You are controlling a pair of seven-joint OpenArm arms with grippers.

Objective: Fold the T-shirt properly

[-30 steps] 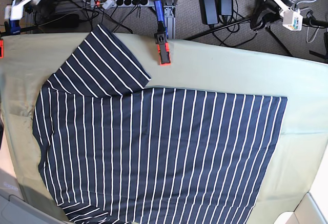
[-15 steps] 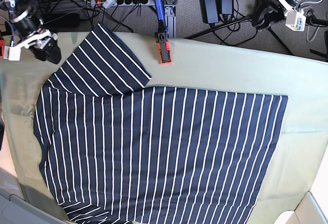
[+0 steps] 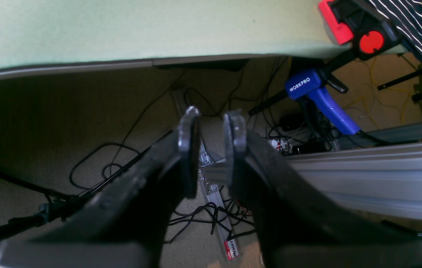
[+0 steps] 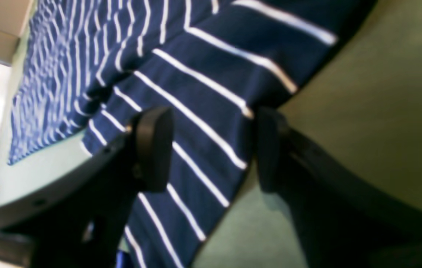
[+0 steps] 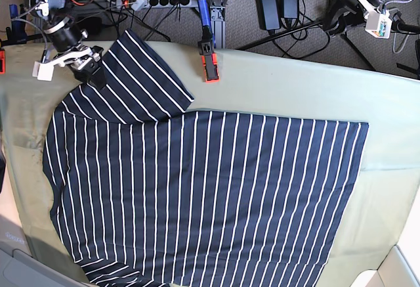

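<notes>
The T-shirt (image 5: 197, 188) is lying spread flat on the green table cloth (image 5: 282, 90), and its far sleeve (image 4: 211, 96) is being approached from above by the spread jaws of the right gripper (image 4: 205, 149), so the sleeve grasp is judged to be still ahead. Next, those jaws would need lowering to the sleeve edge before closing. A second earlier this gripper was parked off the table; the left gripper (image 3: 211, 130), slightly parted and empty, is being kept beyond the table edge.

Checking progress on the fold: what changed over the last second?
The right gripper came down from the table's far corner to above the sleeve edge of the T-shirt, jaws open and still well over it, nothing grasped yet. The shirt, the orange clamp and the left arm stayed put.
</notes>
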